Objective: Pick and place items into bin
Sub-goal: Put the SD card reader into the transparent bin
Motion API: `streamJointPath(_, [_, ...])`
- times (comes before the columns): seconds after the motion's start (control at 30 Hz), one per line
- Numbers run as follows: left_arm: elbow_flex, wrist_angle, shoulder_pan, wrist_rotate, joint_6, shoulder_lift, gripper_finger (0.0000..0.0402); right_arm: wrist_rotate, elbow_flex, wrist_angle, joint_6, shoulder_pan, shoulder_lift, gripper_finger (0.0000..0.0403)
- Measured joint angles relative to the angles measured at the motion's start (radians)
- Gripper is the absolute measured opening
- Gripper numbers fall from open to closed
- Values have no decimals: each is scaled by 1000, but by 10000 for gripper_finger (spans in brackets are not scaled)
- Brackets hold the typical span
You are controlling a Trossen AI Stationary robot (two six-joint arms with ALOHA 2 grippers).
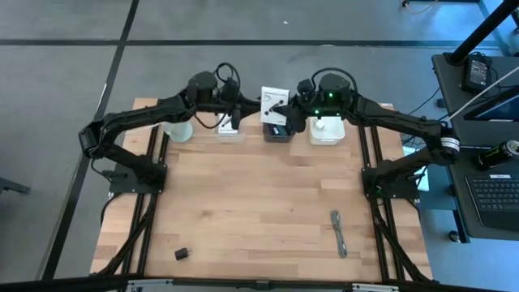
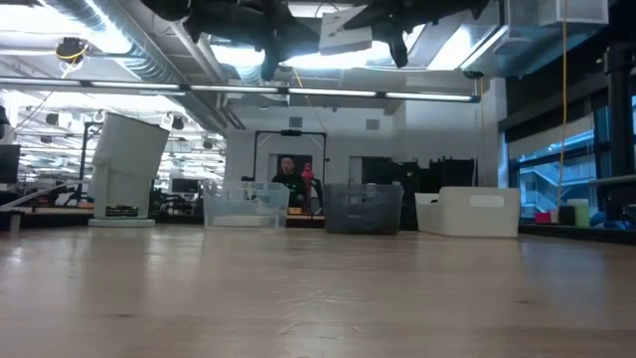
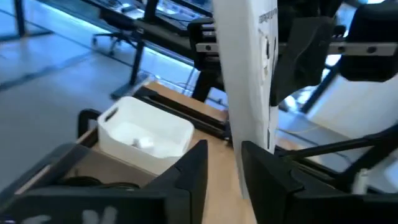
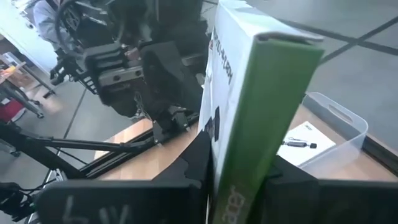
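Note:
A flat white printed box with a green side (image 1: pixel 274 104) hangs high over the bins at the table's far edge, also seen at the top of the low view (image 2: pixel 345 35). My right gripper (image 4: pixel 239 168) is shut on it, reaching from the table's right. My left gripper (image 3: pixel 225 168) faces it from the left, open, a finger on each side of the box's nearer edge (image 3: pixel 249 143); I cannot tell whether they touch. A grey cable (image 1: pixel 338 233) and a small black block (image 1: pixel 182 254) lie flat on the near part of the table. My right gripper pinches the box between its two fingers, one on each broad face, close beside the narrow green side (image 4: pixel 261 124). The fingers come roughly level from the table's right. The box stands on edge, lifted clear of the table and bins.
Three bins sit in a row at the far edge: clear (image 1: pixel 229 130), dark (image 1: pixel 278 132), white (image 1: pixel 326 130). The clear bin (image 4: pixel 323 130) holds a white card. A whitish cup (image 1: pixel 178 130) stands left of them. Bare wood spreads across the table's middle.

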Motion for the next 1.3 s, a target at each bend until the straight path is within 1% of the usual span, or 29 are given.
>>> streamJointPath(0.13, [0, 44, 43, 105, -51, 1, 123, 4, 0, 9, -2, -7, 3, 51])
streamJointPath(0.2, [0, 79, 52, 130, -76, 1, 133, 10, 0, 10, -2, -8, 4, 51])
streamJointPath(0.3, [0, 127, 59, 136, -110, 1, 140, 12, 0, 20, 0, -14, 4, 51])
streamJointPath(0.43, [0, 128, 55, 136, -142, 0, 139, 13, 0, 60, 1, -16, 9, 51])
streamJointPath(0.57, [1, 127, 40, 129, -142, 2, 135, 12, 0, 92, 1, -16, 13, 51])
streamJointPath(0.7, [1, 123, 33, 119, -142, 3, 131, 9, 0, 82, 1, -15, 16, 51])
streamJointPath(0.9, [1, 121, 33, 121, -168, 4, 113, 6, 0, 92, -2, -12, 20, 51])
streamJointPath(1.03, [1, 122, 33, 126, -168, 4, 103, -32, 0, 98, -3, -13, 20, 51])
streamJointPath(1.17, [1, 122, 31, 137, -168, 3, 104, -76, -1, 99, -4, -14, 20, 51])
streamJointPath(1.3, [1, 122, 30, 136, -154, 3, 107, -78, -1, 101, -3, -14, 20, 51])
